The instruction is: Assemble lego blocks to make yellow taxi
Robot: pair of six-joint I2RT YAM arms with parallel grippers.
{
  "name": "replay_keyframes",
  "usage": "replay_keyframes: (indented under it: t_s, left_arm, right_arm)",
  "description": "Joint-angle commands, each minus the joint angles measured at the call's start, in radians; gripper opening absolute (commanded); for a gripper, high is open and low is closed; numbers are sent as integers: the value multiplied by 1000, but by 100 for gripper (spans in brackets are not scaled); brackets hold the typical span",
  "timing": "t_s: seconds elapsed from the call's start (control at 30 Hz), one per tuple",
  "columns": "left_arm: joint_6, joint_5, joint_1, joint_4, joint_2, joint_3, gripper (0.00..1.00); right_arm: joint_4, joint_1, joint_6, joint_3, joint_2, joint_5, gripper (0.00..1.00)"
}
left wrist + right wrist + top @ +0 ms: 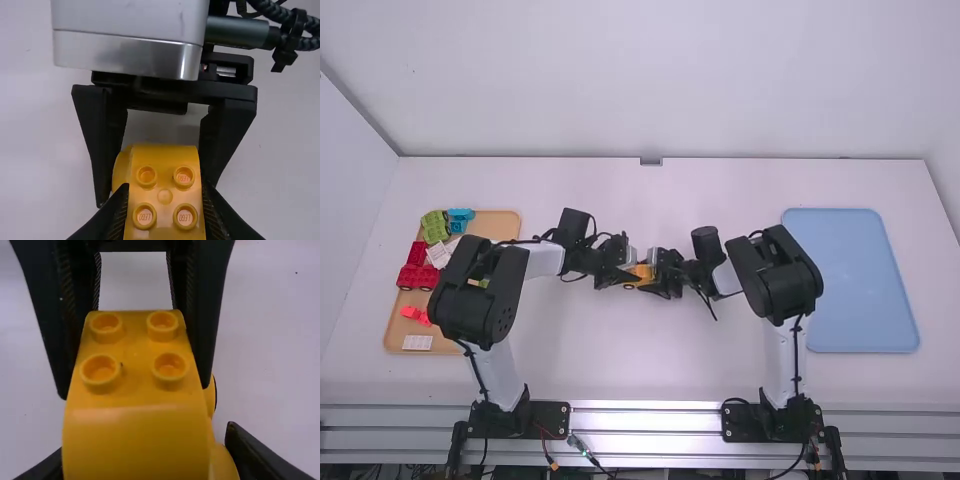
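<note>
Progress: looks partway to nearly done. A yellow taxi body (642,272) with studs (162,325) on top and a wheel (629,287) on its near side is in play mid-counter (620,370), between the two arms. Can't confirm whether every yellow block is joined; the seam, if any, is hidden by the grip. Left to do, my guess: press it firm, let go, set it down, maybe on the blue tray (855,290) at right. Red blocks (418,277) and a green block (434,226) sit on the tan tray (500,225) at left (spares, I'd guess, for other builds).

Fingers: left gripper (164,192) holds the studded end, right gripper (145,445) is still closing on the rounded end; only the left has narrowed onto the body's sides.

Orientation: long axis runs left-right, studs up, studded end toward the left, smooth rounded end toward the right. Which end is the taxi's front, can't tell.
</note>
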Motion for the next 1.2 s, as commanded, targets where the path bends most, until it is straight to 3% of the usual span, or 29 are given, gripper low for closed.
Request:
replay_keyframes:
  t_s: [0.0, 0.33, 0.73, 1.17]
  left_arm:
    - [6, 11, 2, 0, 0, -8, 2]
    - [1, 14, -5, -20, 0, -9, 2]
    - [1, 11, -11, -54, 0, -18, 2]
    - [-157, 50, -4, 274, 11, -141, 2]
  right_arm:
    - [-31, -5, -23, -9, 11, 3, 56]
    - [-80, -8, -114, -10, 11, -39, 50]
    - [-79, -17, -101, -11, 11, -40, 50]
    - [-80, -17, -103, -11, 11, -43, 51]
